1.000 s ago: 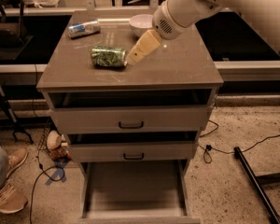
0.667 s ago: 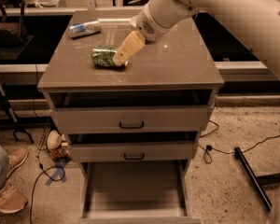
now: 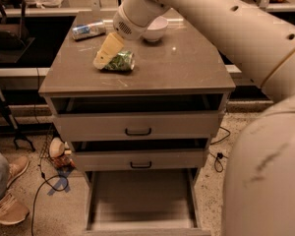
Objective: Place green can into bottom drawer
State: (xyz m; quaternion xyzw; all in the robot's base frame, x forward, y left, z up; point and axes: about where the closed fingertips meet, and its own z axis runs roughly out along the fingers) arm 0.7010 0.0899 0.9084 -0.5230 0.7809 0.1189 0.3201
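The green can (image 3: 122,61) lies on its side on the cabinet top (image 3: 177,68), left of centre. My gripper (image 3: 104,56) hangs from the big white arm and reaches down onto the can's left end, its cream fingers (image 3: 108,48) partly covering it. The bottom drawer (image 3: 140,200) is pulled out at floor level, a wide shallow tray with nothing in it.
A silver-and-blue can (image 3: 88,30) lies at the cabinet's back left. A white bowl (image 3: 155,29) stands at the back centre. The two upper drawers (image 3: 137,127) with black handles are slightly open. A person's leg and shoe (image 3: 5,200) and cables are on the floor at left.
The arm has swung left and down, so the gripper went from the right of the green can to its left end. The can has stayed on the cabinet top.
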